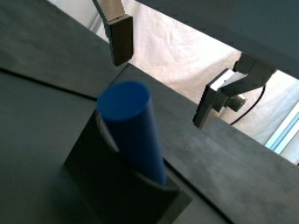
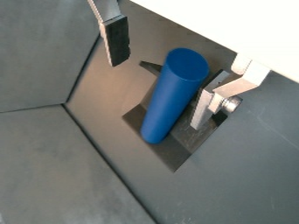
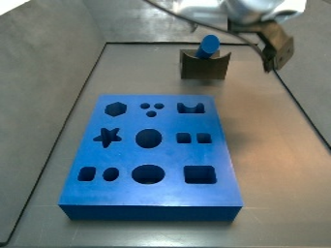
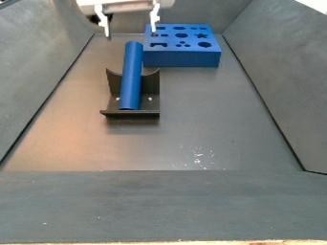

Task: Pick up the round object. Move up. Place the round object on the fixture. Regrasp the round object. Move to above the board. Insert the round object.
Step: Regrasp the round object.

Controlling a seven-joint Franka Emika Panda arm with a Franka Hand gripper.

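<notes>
Colours seen
A plain blue peg (image 4: 130, 75), dark brown-olive fixture (image 4: 132, 107), blue board (image 3: 153, 155), silver gripper (image 2: 166, 74) and grey floor (image 4: 192, 134) were seen.

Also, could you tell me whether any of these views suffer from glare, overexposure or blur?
In a wrist view, the background behind the open end effector is blown out white; the round object in the fixture stays legible. In a side view, the end effector looks motion-blurred; the board is sharp.
</notes>
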